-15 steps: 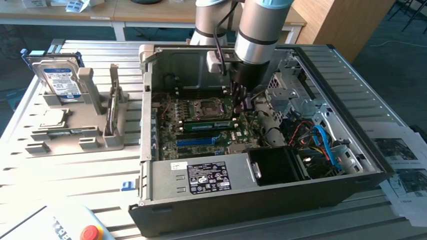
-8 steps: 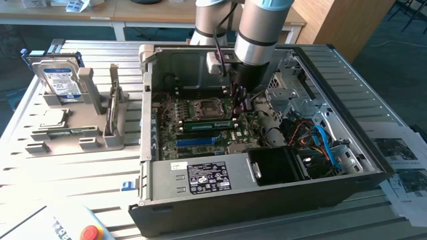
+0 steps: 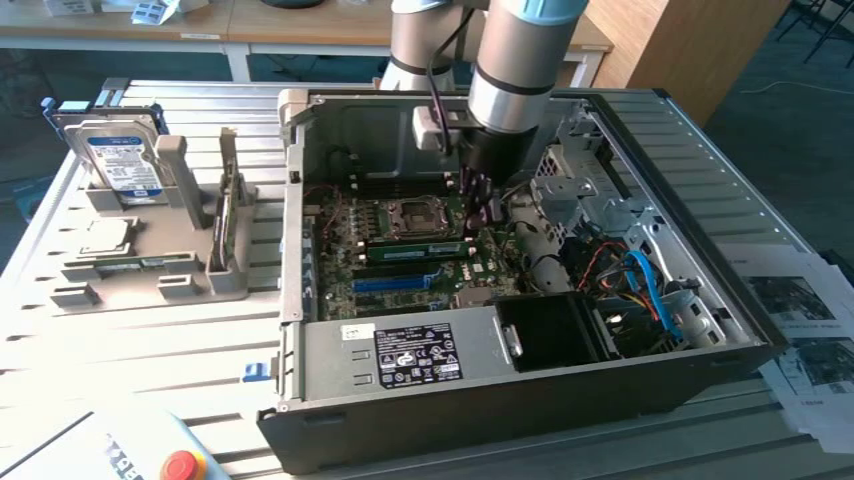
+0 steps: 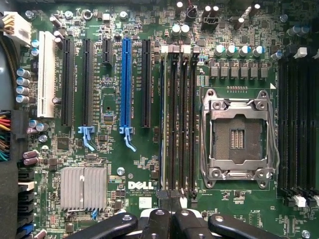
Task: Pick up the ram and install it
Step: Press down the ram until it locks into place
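At the lower left of the exterior view, nearest the camera, a red round push-button sits on a white box. Behind it lies the open black metal computer case. Along its near edge is a grey power supply with a black-and-white sticker whose print is too small to read.

Deeper in the case lies the green motherboard. In the wrist view it bears the white word "DELL", with fine print below that cannot be read. It also carries a long blue slot strip, a finned silver heatsink and a square metal processor socket.

The ram, a thin long green stick, stands on edge in the slots beside the socket, centre of the exterior view. In the wrist view it shows as a thin edge in the slot farthest from the socket.

The black gripper hangs just above the board at the ram's end nearer the exterior view's right. In the wrist view the gripper has its jaws pressed shut, over the end of the memory slots.

At the exterior view's left, a grey plastic holder keeps a silver hard drive with a blue-white label upright. Printed paper sheets lie at the right edge.
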You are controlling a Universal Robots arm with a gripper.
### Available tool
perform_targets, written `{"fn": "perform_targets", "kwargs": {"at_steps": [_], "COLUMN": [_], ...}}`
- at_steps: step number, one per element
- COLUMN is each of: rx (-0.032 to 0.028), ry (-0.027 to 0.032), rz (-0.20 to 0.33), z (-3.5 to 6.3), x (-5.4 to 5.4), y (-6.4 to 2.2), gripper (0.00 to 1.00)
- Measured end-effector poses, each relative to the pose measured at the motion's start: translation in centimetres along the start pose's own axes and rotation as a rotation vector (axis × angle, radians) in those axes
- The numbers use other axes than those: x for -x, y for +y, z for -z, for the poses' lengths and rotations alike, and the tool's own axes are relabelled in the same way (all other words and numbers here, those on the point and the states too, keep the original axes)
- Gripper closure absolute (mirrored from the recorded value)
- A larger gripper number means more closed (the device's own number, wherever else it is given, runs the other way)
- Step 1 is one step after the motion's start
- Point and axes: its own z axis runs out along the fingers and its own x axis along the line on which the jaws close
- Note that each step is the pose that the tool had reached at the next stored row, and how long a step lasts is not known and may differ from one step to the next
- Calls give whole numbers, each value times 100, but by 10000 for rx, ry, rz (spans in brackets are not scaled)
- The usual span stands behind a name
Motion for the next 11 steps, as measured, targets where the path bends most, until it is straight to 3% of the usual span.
{"fn": "perform_targets", "kwargs": {"at_steps": [11], "rx": [1], "ry": [3], "rz": [-1], "z": [-37], "x": [0], "y": [0], "gripper": [90]}}
